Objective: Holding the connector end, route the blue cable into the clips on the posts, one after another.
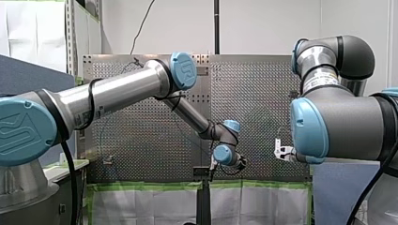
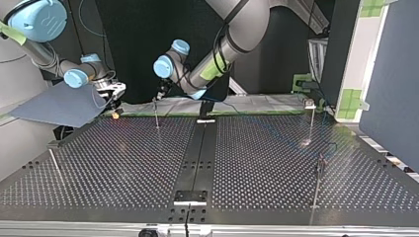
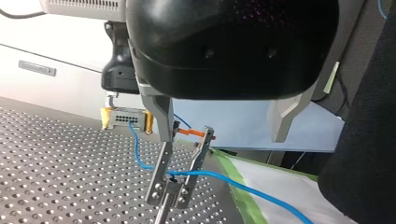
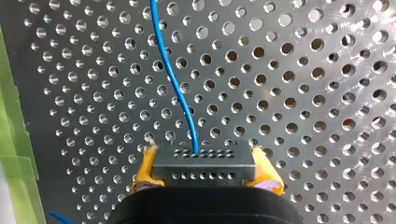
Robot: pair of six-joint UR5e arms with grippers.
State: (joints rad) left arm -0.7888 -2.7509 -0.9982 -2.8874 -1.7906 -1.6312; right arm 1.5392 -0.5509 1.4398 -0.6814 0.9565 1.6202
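My right fingers (image 4: 145, 171) pinch connector (image 4: 204, 163); blue cable (image 4: 173, 81) leads off over perforated table (image 4: 303, 93). My left fingers (image 3: 158, 116) spread wide above clip (image 3: 180, 177); cable crosses clip.

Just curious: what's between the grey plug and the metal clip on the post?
Only a sagging stretch of blue cable, running from the plug to the clip; the left wrist view shows it.

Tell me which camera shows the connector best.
Right wrist view: the connector sits close up, clamped between my right gripper's yellow pads, blue cable leaving it. The left wrist view shows it smaller. The top view gives only a speck; in the front view I cannot make it out.
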